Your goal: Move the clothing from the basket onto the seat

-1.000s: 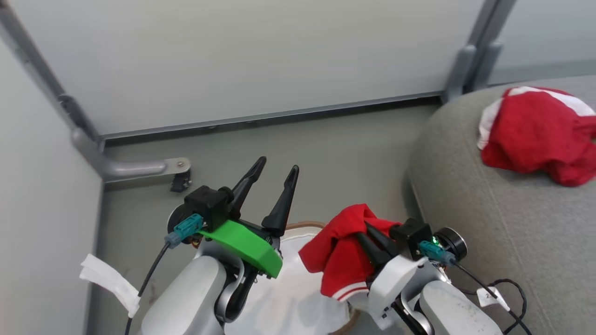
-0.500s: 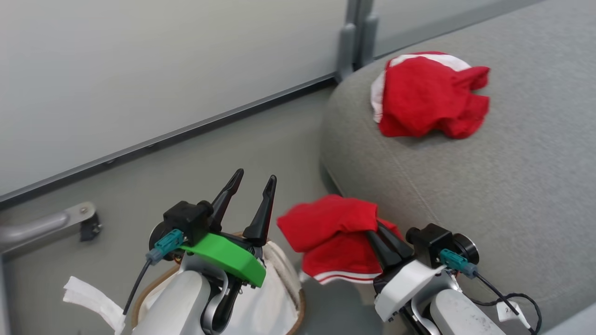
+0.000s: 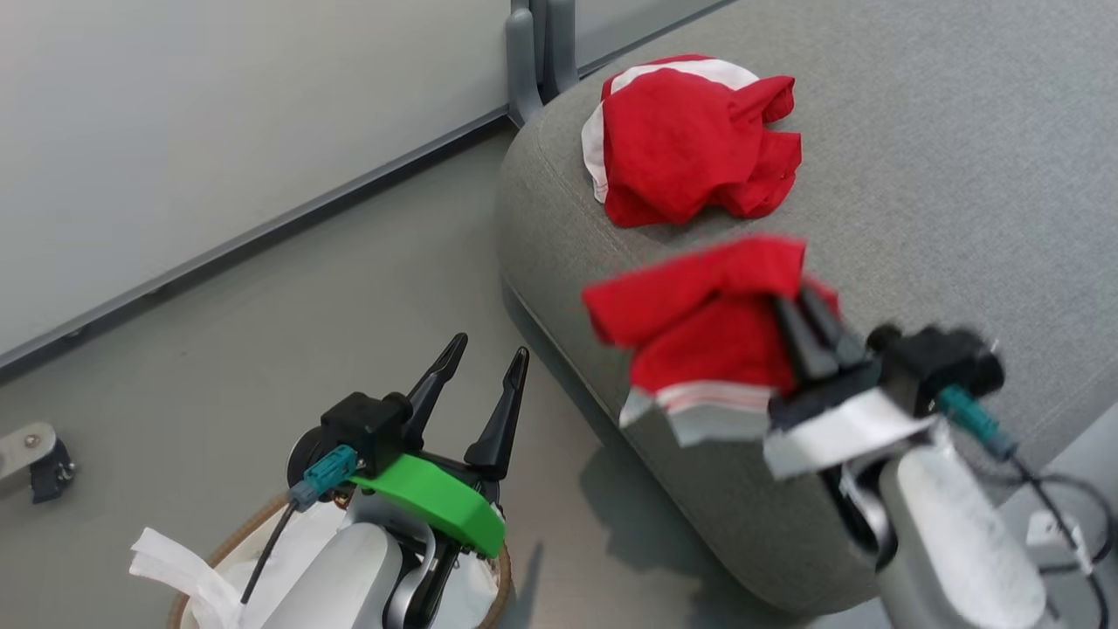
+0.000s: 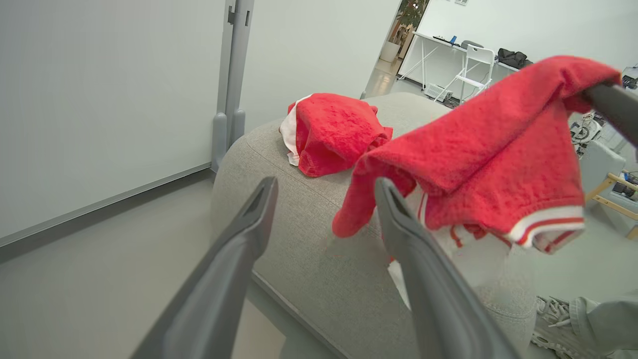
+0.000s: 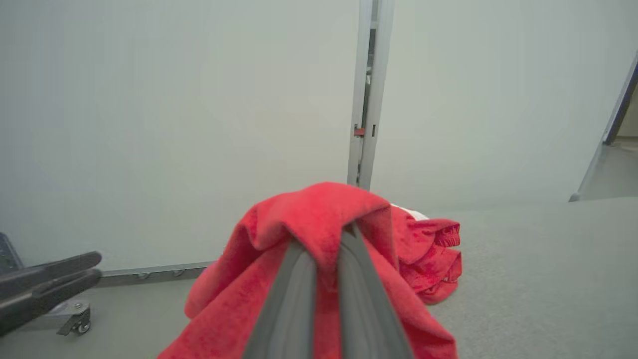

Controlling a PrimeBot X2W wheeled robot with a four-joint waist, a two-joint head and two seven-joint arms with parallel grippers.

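Observation:
My right gripper (image 3: 799,306) is shut on a red garment (image 3: 699,332) with white-striped trim, which hangs over the front edge of the grey seat (image 3: 917,175). From the right wrist, the held clothing (image 5: 309,219) drapes over the closed fingers. A second red and white garment (image 3: 690,140) lies bunched on the seat near its rounded corner. At lower left my left gripper (image 3: 491,344) stands open and holds nothing, above the basket (image 3: 229,540) with its brown rim and white liner (image 3: 175,559). The left wrist view shows the hanging garment (image 4: 498,164) to the right of its fingers.
Pale partition panels with a grey post (image 3: 533,52) stand behind the seat's corner. A caster foot (image 3: 39,454) sits on the grey floor at far left. A person's shoe (image 4: 553,319) is by the seat's right side. A black cable (image 3: 1074,515) trails from my right wrist.
The head camera has swung right. My right gripper has carried the red garment from above the basket up and right, over the seat's edge. The left gripper stays open over the basket.

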